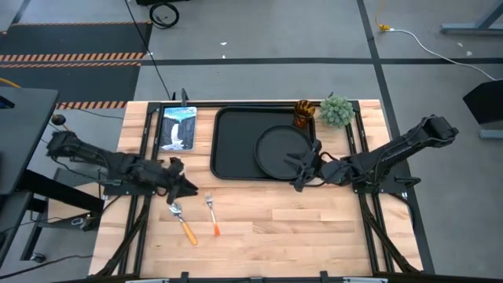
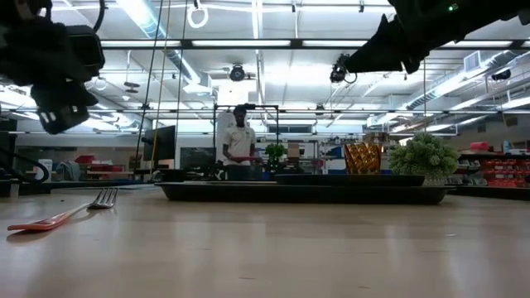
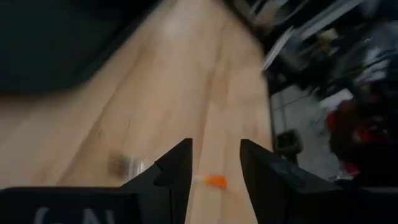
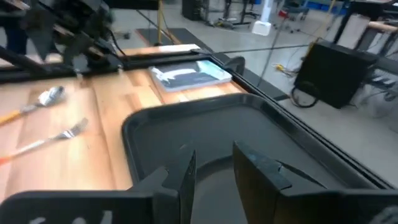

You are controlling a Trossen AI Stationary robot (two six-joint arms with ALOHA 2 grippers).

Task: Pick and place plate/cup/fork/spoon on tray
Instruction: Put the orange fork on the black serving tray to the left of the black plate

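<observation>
Black tray: the big rectangular tray (image 1: 236,130) lies on the pale wooden desk (image 1: 314,228), reaching out ahead of the right end effector (image 1: 301,171), and here it is filling the right wrist view too (image 4: 186,124).
Plate: round matte black plate (image 1: 279,149) is on the tray, at the end nearest the right end effector, which hangs over the plate's rim.
Right end effector: fingers (image 4: 186,177) apart with a narrow gap, nothing between them.
Cup: amber tumbler (image 1: 304,114) stands on the tray just inside its far corner, past the right end effector; in the low view it shows above the tray's rim (image 2: 362,157).
Plant: bushy green plant (image 1: 336,111) just beside the cup, off the tray.
Left end effector: the left end effector (image 1: 187,189) hovers low over the desk, fingers (image 3: 180,168) apart and empty.
Spoon: the spoon (image 1: 182,221) lies flat, its silver bowl almost under the left end effector, yellow-orange handle trailing away.
Fork: the fork (image 1: 212,215) lies just beside the spoon, on the side toward the right arm, tines nearest the tray; clear of both end effectors.
Booklet: a picture booklet (image 1: 178,126) lies beside the tray, beyond the left end effector.
Background: a person (image 2: 239,145) stands far off in the room.
</observation>
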